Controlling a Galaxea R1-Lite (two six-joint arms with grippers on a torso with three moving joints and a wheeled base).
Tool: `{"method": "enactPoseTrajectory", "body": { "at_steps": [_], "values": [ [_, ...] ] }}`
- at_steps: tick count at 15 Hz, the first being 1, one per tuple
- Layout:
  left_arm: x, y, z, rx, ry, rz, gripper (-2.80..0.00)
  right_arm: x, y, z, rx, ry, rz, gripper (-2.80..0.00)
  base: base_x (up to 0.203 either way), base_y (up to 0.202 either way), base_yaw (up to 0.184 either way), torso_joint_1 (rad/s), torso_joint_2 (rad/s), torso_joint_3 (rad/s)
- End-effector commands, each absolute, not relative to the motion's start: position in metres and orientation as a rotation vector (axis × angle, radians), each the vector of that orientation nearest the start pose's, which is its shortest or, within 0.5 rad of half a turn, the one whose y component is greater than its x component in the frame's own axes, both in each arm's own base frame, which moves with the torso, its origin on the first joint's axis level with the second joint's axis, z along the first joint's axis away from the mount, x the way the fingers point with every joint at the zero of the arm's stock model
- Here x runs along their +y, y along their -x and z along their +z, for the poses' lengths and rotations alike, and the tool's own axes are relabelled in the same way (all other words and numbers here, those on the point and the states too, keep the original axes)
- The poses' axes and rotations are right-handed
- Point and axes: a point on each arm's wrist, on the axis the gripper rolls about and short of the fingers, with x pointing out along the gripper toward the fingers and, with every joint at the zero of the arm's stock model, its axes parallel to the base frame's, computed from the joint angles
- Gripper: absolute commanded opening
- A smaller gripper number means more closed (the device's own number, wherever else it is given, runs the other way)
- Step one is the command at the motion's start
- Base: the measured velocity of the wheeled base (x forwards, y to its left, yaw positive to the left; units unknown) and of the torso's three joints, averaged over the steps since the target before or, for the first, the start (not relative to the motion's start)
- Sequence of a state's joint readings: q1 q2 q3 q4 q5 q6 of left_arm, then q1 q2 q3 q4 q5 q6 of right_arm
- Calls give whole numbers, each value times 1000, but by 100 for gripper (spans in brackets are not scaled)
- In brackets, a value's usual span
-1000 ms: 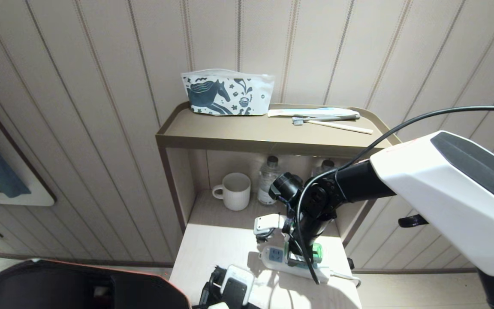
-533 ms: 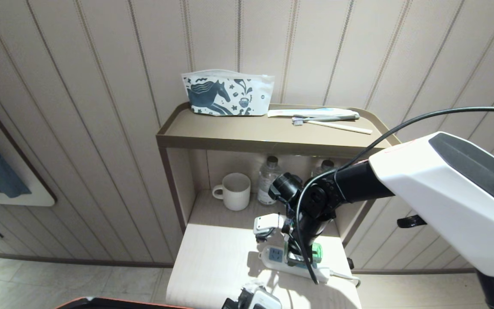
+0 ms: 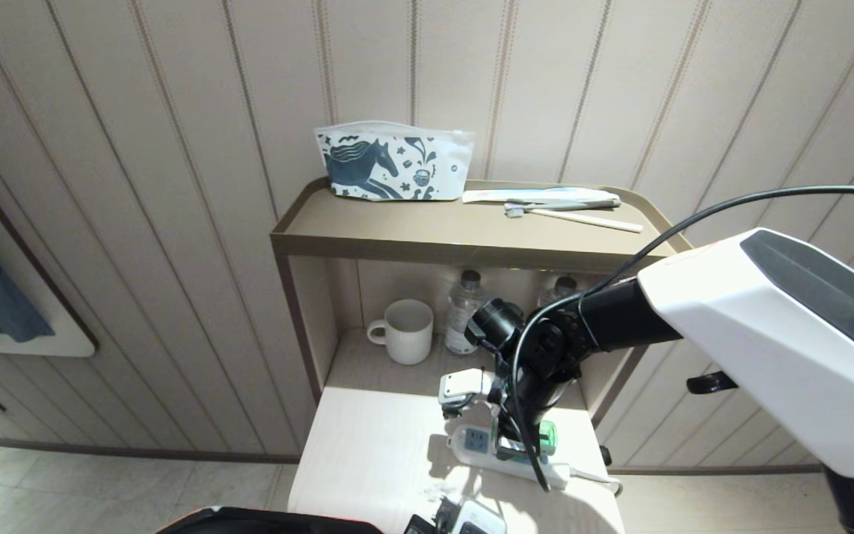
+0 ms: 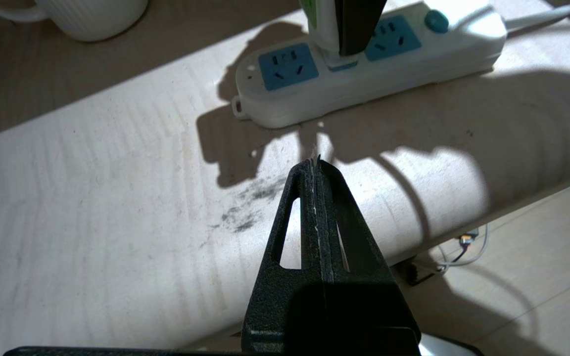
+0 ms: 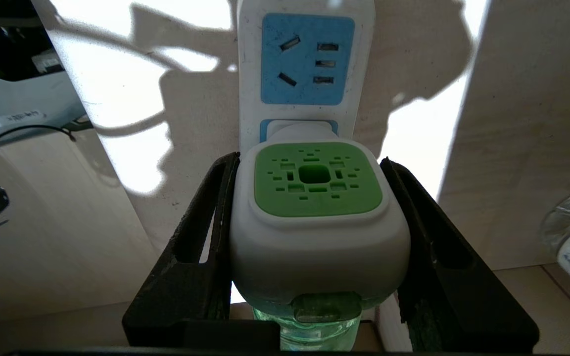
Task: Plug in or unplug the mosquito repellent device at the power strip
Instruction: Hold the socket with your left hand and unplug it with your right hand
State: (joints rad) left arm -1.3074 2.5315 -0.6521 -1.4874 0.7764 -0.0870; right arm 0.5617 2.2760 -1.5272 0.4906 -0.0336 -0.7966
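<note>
- One rounded white-and-green mosquito repellent device sits in the middle socket of one flat white power strip bearing three blue sockets, at 5 o'clock on the pale wood-grain desk.
- The right gripper grasps it; the left gripper, clenched, holds nothing.

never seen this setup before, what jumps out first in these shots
The bright green and white mosquito repellent device stands out, clamped between the jaws of the right gripper and sitting in the middle socket of the white power strip on the pale table. Behind it, a horse-print pouch stands on the tan shelf.
</note>
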Motion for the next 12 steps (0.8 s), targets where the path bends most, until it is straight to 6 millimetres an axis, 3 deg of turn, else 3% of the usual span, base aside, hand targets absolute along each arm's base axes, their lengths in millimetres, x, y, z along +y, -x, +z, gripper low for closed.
{"method": "enactPoseTrajectory", "body": {
  "at_steps": [1,5,8,12],
  "values": [
    [-363,-111,-54,173,-172,-520,-280,216,-345,68,971,1049,934,-280,0,0,0,0,0,0],
    [-343,-103,-57,183,-209,-488,-280,216,-344,67,974,1049,934,-280,0,0,0,0,0,0],
    [-344,-112,-57,168,-196,-437,-280,215,-342,67,979,1046,935,-280,0,0,0,0,0,0],
    [-327,-175,-50,165,-146,-298,-280,214,-340,68,964,1044,931,-280,0,0,0,0,0,0]
  ]
}}
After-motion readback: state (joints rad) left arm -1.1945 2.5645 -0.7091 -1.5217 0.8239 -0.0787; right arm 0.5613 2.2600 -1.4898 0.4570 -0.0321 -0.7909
